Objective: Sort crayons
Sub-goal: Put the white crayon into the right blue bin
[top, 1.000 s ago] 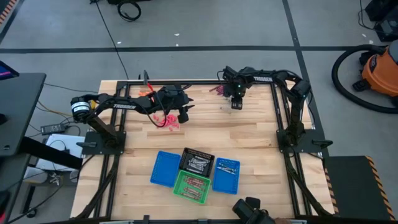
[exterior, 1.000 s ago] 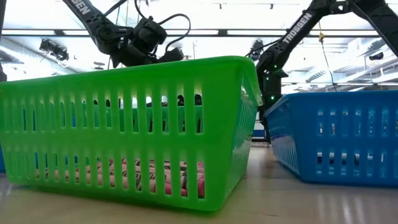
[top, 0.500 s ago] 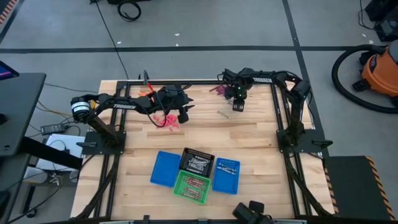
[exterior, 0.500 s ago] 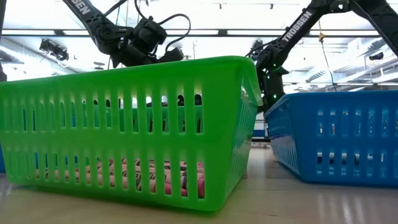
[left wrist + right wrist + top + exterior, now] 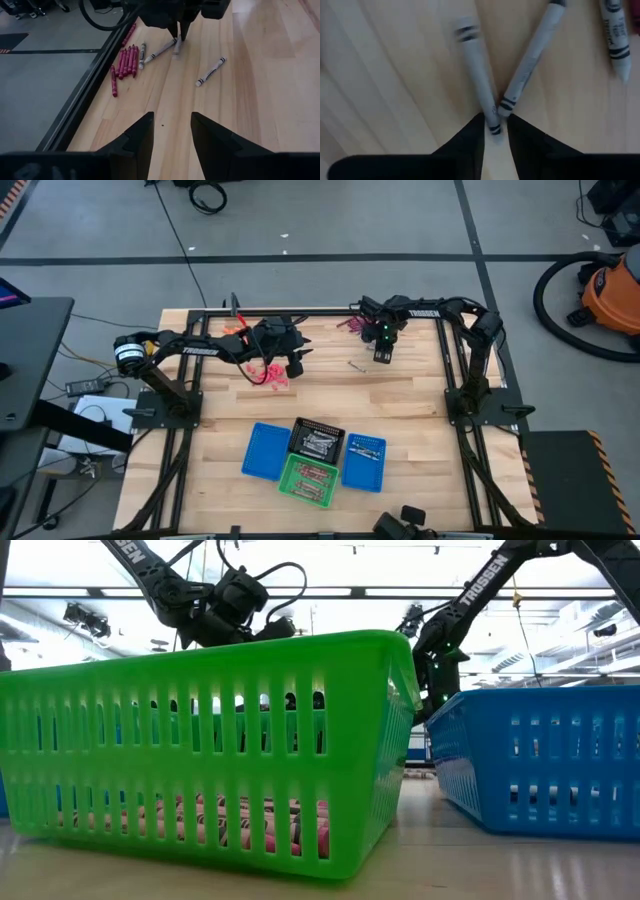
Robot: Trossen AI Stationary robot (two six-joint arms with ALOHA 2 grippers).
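Observation:
Three silvery-grey crayons show in the right wrist view, one of them [image 5: 479, 75] with its end between the fingers of my right gripper [image 5: 495, 125], which points down at the table's far right [image 5: 381, 356]. Another grey crayon [image 5: 353, 364] lies alone nearby. Dark maroon crayons [image 5: 125, 61] lie in a row by the far edge. Pink crayons [image 5: 270, 372] lie under my left arm. My left gripper [image 5: 172, 122] hovers open above the boards, holding nothing. My right gripper is closing on one end of a grey crayon [image 5: 493, 119] between its two fingertips, coming from above and pointing down, fingers across the stick. The crayon lies flat on the table, its length reaching away from the fingers. A second grey crayon's end [image 5: 507, 104] lies right beside one finger.
Near the front edge stand two blue baskets [image 5: 266, 452] [image 5: 363, 461], a black basket [image 5: 317, 442] and a green basket [image 5: 308, 478], the last three with crayons inside. Bare boards stretch between the baskets and both arms. A dark frame rail [image 5: 85, 95] runs along the far edge.
My right gripper has sunk a little onto the grey crayons, shifting slightly toward the table's near edge and rolling a little at the wrist.

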